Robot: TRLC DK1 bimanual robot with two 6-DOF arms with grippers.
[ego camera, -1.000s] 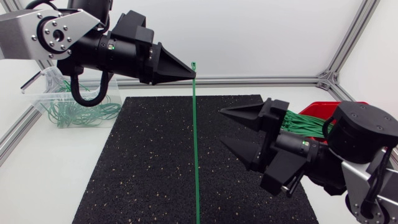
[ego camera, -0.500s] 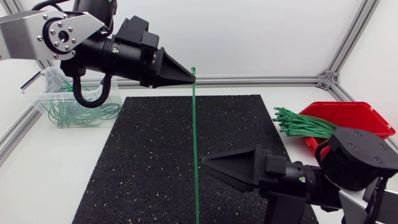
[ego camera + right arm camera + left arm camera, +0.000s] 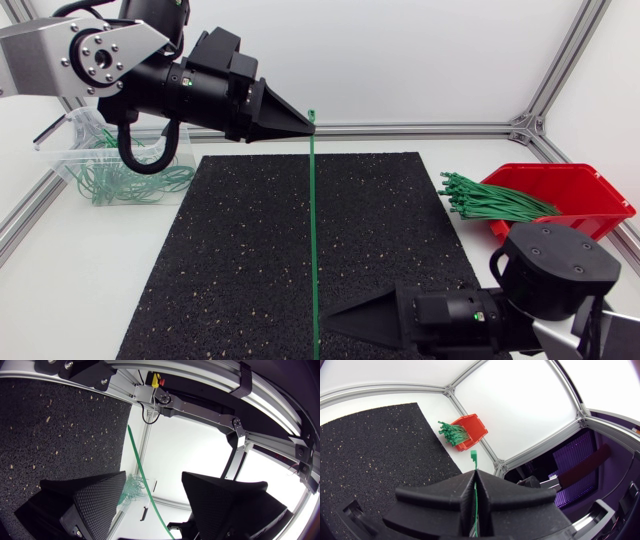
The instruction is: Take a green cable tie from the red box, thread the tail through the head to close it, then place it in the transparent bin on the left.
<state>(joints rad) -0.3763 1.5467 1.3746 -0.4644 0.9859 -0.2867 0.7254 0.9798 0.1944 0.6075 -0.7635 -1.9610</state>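
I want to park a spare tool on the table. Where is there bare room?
The black mat left of the hanging cable tie; the mat between tie and red box; the white table before the transparent bin. Crowded: near right, where the right arm has its jaws around the tie.

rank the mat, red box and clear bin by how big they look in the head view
1. mat, by far the largest.
2. red box and bin: these look about alike, and the bin is partly hidden, so I won't rank them.
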